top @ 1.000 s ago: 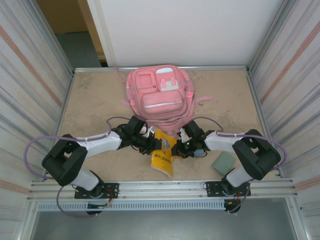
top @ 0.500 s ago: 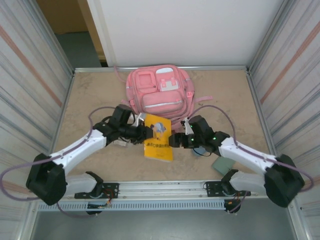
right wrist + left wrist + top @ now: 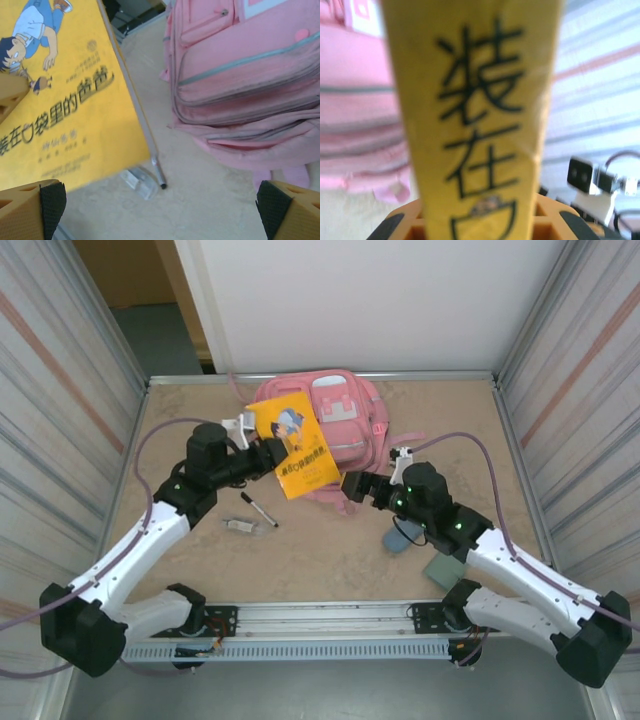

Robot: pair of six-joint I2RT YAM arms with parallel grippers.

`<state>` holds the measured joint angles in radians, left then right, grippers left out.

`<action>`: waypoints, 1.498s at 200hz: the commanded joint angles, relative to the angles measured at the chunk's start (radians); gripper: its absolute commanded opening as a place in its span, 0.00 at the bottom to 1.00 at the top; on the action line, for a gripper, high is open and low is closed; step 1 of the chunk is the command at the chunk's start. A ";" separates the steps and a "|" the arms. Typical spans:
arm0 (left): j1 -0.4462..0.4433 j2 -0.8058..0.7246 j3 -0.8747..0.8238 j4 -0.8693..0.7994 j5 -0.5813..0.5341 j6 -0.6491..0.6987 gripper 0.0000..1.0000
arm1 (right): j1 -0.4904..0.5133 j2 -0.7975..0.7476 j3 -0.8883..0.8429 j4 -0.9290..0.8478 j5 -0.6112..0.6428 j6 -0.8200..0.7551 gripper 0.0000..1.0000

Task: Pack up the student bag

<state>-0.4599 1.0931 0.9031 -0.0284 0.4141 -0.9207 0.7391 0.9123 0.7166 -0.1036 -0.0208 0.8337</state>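
I am looking at the student bag (image 3: 345,422) lying flat at the far middle of the table (image 3: 470,440), its white-trimmed front pockets facing up and its straps spilling out at the sides. A yellow book (image 3: 293,443) with a cartoon boy and black characters on its cover is hanging tilted over the bag's left half, hiding that part from the overhead camera; I cannot tell whether it is touching the fabric. The left gripper (image 3: 272,453) is clamping that book by its lower left edge. On the left wrist camera the cover is standing straight up out of the narrow gap between the orange fingers (image 3: 402,225), with the pink bag blurred behind it on the left. The right gripper (image 3: 350,486) is hovering just off the bag's near edge, pointing toward the bag and book. Its jaws are standing wide apart and holding nothing; on its own camera the two black-padded fingers (image 3: 52,202) are sitting in the bottom corners with bare table between them, the book on the left and the bag's zipped pockets on the right. Further out, a black pen (image 3: 258,510) is lying on the table below the book with a small clear piece (image 3: 238,526) just beside it. A blue-grey pencil case (image 3: 398,538) and a grey-green square pad (image 3: 445,567) are resting near the right arm
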 commanded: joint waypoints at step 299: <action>0.024 0.293 0.025 0.442 0.197 -0.374 0.37 | -0.039 0.428 0.080 0.800 0.041 0.631 0.09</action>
<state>-0.4397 1.4025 0.8555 0.5499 0.4774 -1.4643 0.7170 1.3556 0.8017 0.6071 0.0006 1.5032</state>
